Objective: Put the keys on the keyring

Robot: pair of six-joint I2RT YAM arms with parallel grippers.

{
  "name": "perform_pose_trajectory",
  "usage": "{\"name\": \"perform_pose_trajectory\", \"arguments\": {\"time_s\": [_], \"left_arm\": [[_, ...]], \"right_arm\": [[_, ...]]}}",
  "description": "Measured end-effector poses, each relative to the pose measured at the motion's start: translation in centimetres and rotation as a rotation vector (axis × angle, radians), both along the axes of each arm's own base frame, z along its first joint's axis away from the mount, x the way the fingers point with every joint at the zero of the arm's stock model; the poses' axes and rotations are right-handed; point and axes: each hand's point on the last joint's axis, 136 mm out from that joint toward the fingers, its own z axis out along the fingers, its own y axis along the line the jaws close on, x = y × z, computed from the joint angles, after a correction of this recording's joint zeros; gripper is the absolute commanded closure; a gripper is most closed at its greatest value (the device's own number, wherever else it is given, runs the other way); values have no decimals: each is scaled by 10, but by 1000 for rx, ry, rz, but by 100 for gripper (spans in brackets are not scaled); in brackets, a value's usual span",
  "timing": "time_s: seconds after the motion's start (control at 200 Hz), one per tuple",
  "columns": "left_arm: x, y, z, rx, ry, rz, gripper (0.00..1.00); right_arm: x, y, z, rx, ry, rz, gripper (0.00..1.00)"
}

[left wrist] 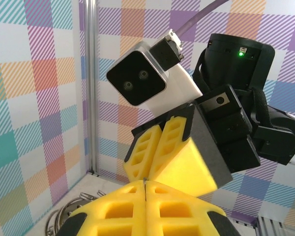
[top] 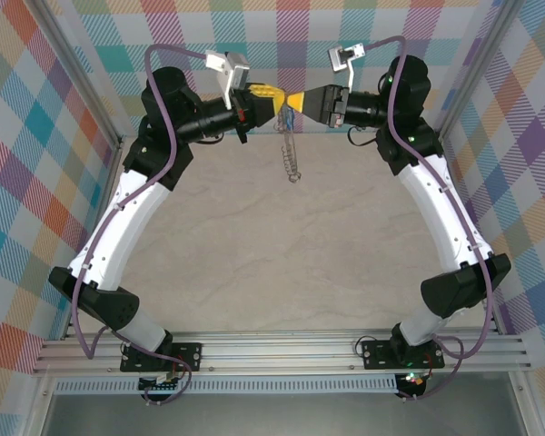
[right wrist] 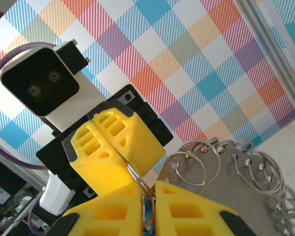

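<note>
Three plaid walls [top: 36, 136], beige table [top: 282, 263]

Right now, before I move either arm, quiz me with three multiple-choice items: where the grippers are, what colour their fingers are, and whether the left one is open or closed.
1. Where do the left gripper and right gripper meet?
A) by the arm bases
B) over the far middle of the table
C) at the left wall

2. What colour are their fingers?
A) yellow
B) blue
C) red

3. How are the left gripper's fingers set?
A) spread wide
B) one folded back
C) closed together

Answers:
1 B: the top view shows them tip to tip at the far side.
2 A: every view shows yellow fingers.
3 C: the right wrist view shows them pinching the keyring with no gap.
</note>
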Motion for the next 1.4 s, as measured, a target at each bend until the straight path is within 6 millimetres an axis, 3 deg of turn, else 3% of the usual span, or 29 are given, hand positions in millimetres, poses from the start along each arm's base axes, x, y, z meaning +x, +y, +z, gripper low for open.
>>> {"name": "perform_pose_trajectory", "arguments": {"time_s": [0.1, 0.175, 0.27, 0.58, 0.63, 0.81, 0.93, 1.175, 1.22, 1.4], "left_arm": [[3, 0, 0, -4, 4, 7, 100], [4, 0, 0, -8, 7, 8, 100], [4, -1, 0, -10, 8, 1, 100], [11, -2, -2, -17, 17, 17, 100], [12, -2, -2, -19, 20, 21, 100], [16, -1, -4, -20, 42, 42, 100], [21, 0, -12, -7, 75, 74, 73], [40, 11, -22, 21, 114, 199, 21], [43, 13, -28, 33, 135, 222, 1], [52, 20, -50, 81, 212, 291, 0]], "right_arm": [[2, 0, -1, 1, 1, 3, 94], [3, 1, -1, 3, 6, 6, 76], [4, 3, 0, 6, 6, 13, 74], [8, 4, 1, 7, 7, 23, 91], [8, 4, 0, 6, 5, 24, 100], [9, 2, -5, -12, -13, 17, 100], [12, -2, -13, -35, -10, -11, 100], [23, -12, -64, -169, 77, -82, 100], [24, -14, -72, -193, 81, -93, 100], [27, -20, -99, -296, 77, -134, 100]]}}
